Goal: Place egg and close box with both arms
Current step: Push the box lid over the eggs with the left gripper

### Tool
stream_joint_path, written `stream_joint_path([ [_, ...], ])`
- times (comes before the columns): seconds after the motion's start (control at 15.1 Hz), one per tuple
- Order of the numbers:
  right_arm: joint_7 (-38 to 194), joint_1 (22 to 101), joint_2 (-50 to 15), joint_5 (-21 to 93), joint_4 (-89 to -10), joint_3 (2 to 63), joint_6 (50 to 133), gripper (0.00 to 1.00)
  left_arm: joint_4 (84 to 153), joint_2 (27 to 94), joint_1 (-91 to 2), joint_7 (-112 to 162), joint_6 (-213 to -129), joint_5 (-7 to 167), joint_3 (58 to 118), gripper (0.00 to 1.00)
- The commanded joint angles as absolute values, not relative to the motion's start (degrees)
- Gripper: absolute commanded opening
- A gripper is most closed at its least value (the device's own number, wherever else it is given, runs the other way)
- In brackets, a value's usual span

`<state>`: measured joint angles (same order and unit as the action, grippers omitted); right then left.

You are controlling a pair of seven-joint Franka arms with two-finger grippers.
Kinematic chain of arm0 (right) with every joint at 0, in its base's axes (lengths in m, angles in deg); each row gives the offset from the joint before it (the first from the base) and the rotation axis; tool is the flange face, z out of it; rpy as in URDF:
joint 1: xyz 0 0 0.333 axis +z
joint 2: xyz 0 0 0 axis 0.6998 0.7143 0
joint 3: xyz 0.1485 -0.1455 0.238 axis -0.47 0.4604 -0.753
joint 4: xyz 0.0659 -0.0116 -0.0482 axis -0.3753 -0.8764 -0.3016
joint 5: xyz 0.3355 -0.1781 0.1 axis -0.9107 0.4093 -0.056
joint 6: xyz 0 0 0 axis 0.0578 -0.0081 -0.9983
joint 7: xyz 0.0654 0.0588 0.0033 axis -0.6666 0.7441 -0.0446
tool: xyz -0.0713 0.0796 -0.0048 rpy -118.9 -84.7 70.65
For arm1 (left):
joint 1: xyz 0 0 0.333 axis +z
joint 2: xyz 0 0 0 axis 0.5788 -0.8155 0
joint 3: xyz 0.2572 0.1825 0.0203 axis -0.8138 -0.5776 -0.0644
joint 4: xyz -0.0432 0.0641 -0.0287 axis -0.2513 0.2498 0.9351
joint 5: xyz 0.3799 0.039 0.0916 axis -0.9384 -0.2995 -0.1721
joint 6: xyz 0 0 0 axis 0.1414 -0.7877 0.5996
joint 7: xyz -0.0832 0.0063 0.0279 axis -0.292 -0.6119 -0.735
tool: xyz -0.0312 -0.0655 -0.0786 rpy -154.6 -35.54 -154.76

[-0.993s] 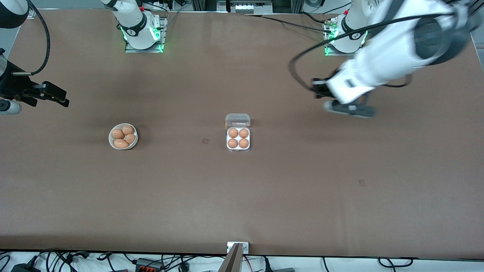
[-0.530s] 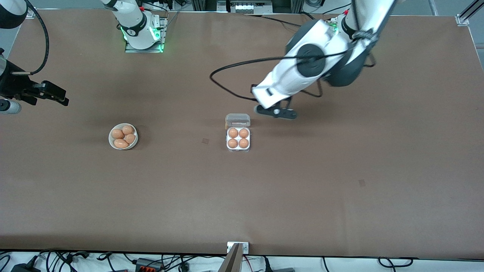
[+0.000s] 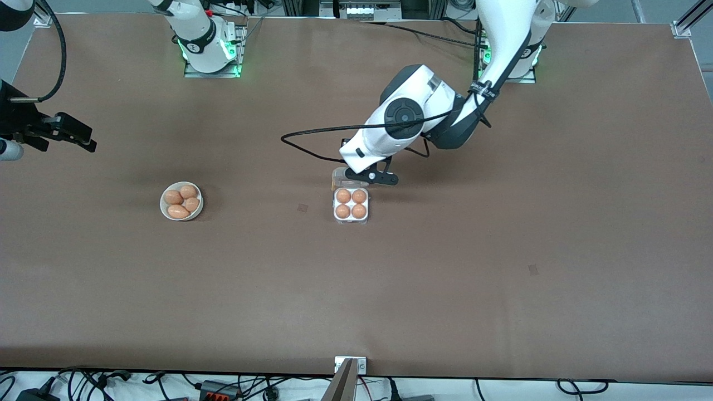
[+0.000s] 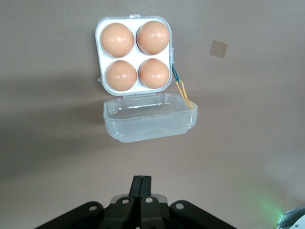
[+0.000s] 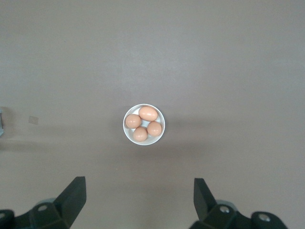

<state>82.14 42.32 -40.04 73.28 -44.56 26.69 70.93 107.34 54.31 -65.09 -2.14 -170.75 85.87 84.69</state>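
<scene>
The box (image 3: 351, 214) is a white tray with a brown egg (image 3: 343, 196) in every cell. Its clear lid (image 3: 340, 174) lies open flat, on the side farther from the front camera. My left gripper (image 3: 370, 177) is shut and empty, low over the open lid. In the left wrist view the tray (image 4: 135, 9), the lid (image 4: 150, 117) and the shut left gripper (image 4: 141, 180) all show. My right gripper (image 3: 78, 136) is open and empty, up at the right arm's end of the table. In its wrist view the right gripper (image 5: 139, 187) looks down on the bowl.
A round white bowl (image 3: 162, 207) with several brown eggs stands toward the right arm's end of the table, and shows in the right wrist view (image 5: 127, 135). A yellow and blue band (image 4: 182, 88) lies against the box's side. Brown table (image 3: 501, 250) surrounds both.
My left arm has swung in from the left arm's end of the table and lowered its gripper over the open lid. The right gripper has shifted slightly.
</scene>
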Motion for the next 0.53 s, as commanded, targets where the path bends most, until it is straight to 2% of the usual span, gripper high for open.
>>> stream_joint_path([
  [0.0,81.0,41.8,-41.3,73.9,-45.9,26.3,70.6,1.00,104.5,51.5,-67.6,-5.9,-170.3,85.2,83.6,0.00],
  [0.46,81.0,42.0,-41.5,73.9,-45.9,26.1,70.6,1.00,103.0,46.6,-70.3,-7.6,-173.5,79.4,83.6,0.00],
])
